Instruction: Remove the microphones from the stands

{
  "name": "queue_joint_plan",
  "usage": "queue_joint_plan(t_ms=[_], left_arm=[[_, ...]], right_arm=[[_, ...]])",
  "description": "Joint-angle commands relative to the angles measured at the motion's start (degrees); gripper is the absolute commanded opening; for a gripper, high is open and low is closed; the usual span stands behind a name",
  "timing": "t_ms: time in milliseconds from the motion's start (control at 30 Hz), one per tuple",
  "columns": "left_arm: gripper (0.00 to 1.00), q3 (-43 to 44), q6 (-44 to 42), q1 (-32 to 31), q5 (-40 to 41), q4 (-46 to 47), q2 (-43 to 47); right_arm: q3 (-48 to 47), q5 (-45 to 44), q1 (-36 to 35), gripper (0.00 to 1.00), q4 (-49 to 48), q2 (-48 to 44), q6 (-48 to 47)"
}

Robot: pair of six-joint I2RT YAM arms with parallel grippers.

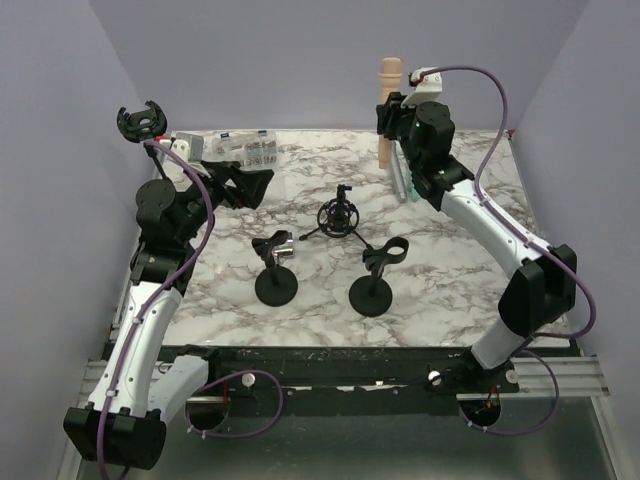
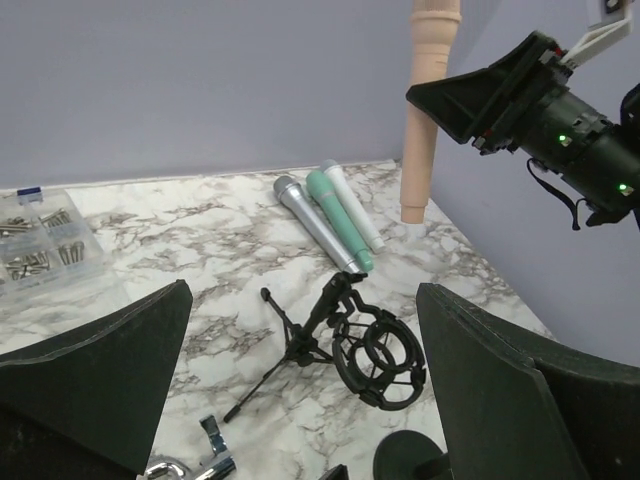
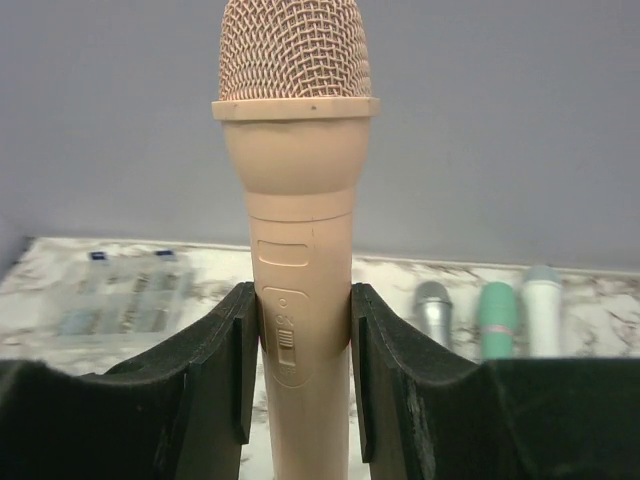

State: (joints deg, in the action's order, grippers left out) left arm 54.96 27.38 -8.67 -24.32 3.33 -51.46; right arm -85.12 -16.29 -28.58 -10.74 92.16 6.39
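Slivers only of the two near stands reach the left wrist view: a chrome clip and a round black base, both cut by its lower edge. From above both show whole, the left stand [image 1: 276, 272] and the right stand [image 1: 376, 280], on round bases on the marble table [image 1: 320, 320]. A shock mount [image 1: 338, 215] on a small tripod sits just behind and between them. Farther back, the right arm covers most of the three microphones [image 2: 335, 215] lying side by side (silver, green and white in the left wrist view). A clear parts box [image 2: 45, 240] sits at the back left, blurred in the right wrist view. The peach microphone [image 3: 295, 200] is never whole up close: its lower end runs off the bottom of the right wrist view, its head off the top of the left wrist view. Whether its foot touches the table I cannot tell.

As for pose, the left arm is bent at the elbow, its wrist raised over the left rear of the table and aimed across it. The left gripper [image 1: 248, 188] has its fingers spread wide, with nothing between them. The right arm stretches long to the far edge. There the right gripper [image 3: 302, 330] is clamped on the body of the peach microphone, which stands upright, head up, well apart from both stands.
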Motion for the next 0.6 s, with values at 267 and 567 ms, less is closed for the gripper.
queue_joint_plan(t_ms=[267,567], left_arm=[[0.98,1.19,-4.85,-0.08,3.93,-3.25,-4.21],[0.98,1.64,-5.91,-0.12,4.09,-3.25,-4.12]], right_arm=[[-13.49,6.92,6.96,0.0,8.62,23.1,-3.28],[-29.03,7.3,6.97,0.01,18.27,40.15,-1.93]])
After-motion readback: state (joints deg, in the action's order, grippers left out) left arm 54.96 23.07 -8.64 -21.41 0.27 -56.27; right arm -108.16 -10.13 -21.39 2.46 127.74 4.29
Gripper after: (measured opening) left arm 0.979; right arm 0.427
